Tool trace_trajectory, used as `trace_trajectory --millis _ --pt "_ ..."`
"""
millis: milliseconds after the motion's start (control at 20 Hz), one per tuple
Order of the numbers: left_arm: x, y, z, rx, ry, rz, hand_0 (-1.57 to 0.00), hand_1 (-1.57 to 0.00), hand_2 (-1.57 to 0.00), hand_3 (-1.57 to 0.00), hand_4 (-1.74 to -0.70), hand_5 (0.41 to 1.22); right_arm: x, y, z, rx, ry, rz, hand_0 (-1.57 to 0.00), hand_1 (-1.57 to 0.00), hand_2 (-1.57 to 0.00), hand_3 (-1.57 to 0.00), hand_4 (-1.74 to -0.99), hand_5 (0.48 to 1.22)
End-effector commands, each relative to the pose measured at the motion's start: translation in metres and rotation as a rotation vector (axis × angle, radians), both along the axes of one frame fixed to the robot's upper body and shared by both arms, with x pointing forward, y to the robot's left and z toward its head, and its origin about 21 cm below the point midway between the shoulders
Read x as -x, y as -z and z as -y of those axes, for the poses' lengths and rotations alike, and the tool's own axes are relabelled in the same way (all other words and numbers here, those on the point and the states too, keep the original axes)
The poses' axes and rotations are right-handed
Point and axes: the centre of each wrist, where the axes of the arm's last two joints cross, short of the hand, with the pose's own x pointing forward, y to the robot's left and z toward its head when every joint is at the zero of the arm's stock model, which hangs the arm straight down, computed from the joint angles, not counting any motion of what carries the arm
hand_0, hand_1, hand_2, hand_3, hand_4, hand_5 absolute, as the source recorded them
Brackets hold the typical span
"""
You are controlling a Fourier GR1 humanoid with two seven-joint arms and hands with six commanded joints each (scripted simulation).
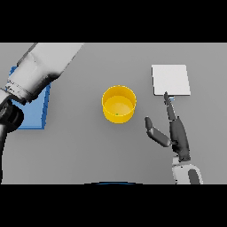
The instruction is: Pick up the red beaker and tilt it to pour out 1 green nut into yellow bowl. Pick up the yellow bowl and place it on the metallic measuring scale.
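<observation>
Bowl mid-surface, a green nut inside, so pouring looks done. My right hand, fingers straight and empty, must curl round it, then carry it to the scale toward the far right edge.

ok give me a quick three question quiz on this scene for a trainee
1. True or false: the yellow bowl is on the measuring scale.
2. What small thing lies inside the bowl?
3. Which is the right robot hand doing? A) gripping the bowl B) open, fingers straight, between bowl and scale C) resting on the blue pad

Key:
1. False; the bowl stands on the grey table, left of the scale.
2. A green nut.
3. B
</observation>
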Motion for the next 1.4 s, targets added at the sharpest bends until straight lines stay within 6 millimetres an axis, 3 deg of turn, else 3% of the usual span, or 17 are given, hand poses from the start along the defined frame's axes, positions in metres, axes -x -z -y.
trace_trajectory --millis 0,150,300,500,750,950,1200,1350 --pt "-0.004 -0.01 -0.012 0.104 -0.044 -0.01 -1.57 -1.57 -1.57 -1.39 -1.73 1.221 -0.002 0.002 0.0 0.0 0.005 -0.008 0.0 0.0 0.0 0.0 -0.996 0.675" --pt "-0.015 -0.026 -0.065 0.382 -0.19 -0.012 -1.57 -1.57 -1.57 -1.44 -1.74 1.221 -0.004 0.0 -0.003 -0.021 -0.001 -0.008 0.0 0.0 0.0 0.0 -1.004 0.668" --pt "-0.021 -0.022 -0.125 0.661 -0.348 0.015 -1.57 -1.57 -1.57 -1.45 -1.74 1.221 -0.004 0.004 -0.004 -0.052 -0.008 -0.024 0.0 0.0 0.0 0.0 -1.002 0.666" --pt "-0.015 0.01 -0.205 0.941 -0.562 0.072 -1.57 -1.57 -1.57 -1.41 -1.74 1.221 -0.006 0.003 -0.005 -0.03 -0.008 -0.015 0.0 0.0 0.0 0.0 -1.034 0.655" --pt "0.004 0.062 -0.259 1.262 -0.755 0.12 -1.57 -1.57 -1.57 -1.46 -1.74 1.221 -0.008 0.0 -0.007 -0.009 -0.001 -0.02 0.0 0.0 0.0 0.0 -1.048 0.652" --pt "0.025 0.1 -0.271 1.434 -0.851 0.121 -1.57 -1.57 -1.57 -1.48 -1.74 1.221 -0.005 -0.001 0.0 0.034 0.009 -0.009 0.0 0.0 0.0 0.0 -1.054 0.648" --pt "0.061 0.138 -0.27 1.544 -0.939 0.136 -1.57 -1.57 -1.57 -1.44 -1.74 1.221 -0.007 -0.002 -0.003 0.039 0.0 -0.026 0.0 0.0 0.0 0.0 -1.02 0.645" --pt "0.075 0.15 -0.266 1.591 -0.94 0.142 -1.57 -1.57 -1.57 -1.45 -1.74 1.221 -0.002 0.003 -0.004 0.019 -0.012 -0.024 0.0 0.0 0.0 0.0 -1.015 0.646"
